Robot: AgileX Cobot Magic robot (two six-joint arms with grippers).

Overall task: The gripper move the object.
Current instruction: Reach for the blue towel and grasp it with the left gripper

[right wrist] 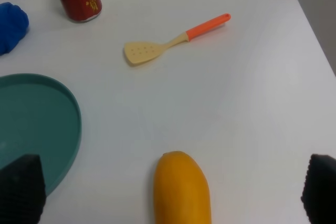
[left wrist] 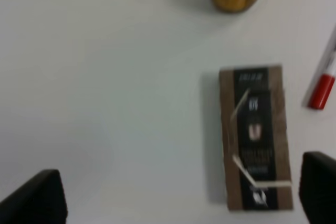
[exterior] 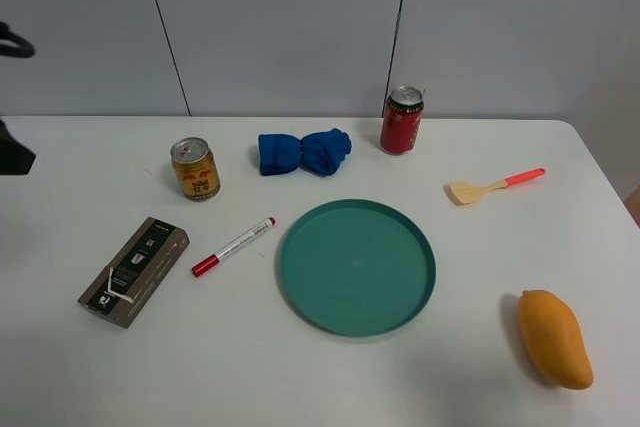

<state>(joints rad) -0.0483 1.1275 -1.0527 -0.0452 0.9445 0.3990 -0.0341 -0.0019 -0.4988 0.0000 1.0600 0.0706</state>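
Observation:
On the white table (exterior: 480,247) lie a brown and black box (exterior: 134,271), a red-capped marker (exterior: 233,246), a gold can (exterior: 195,169), a blue cloth (exterior: 303,152), a red can (exterior: 402,120), a teal plate (exterior: 400,292), a wooden spatula with an orange handle (exterior: 495,186) and a mango (exterior: 554,337). My left gripper (left wrist: 176,198) is open and empty above the table, with the box (left wrist: 255,137) well below its fingers. My right gripper (right wrist: 170,190) is open and empty above the mango (right wrist: 181,188).
Dark parts of the left arm (exterior: 12,152) show at the left edge of the exterior view. The table's right edge runs close to the mango. A grey panelled wall (exterior: 300,27) stands behind the table.

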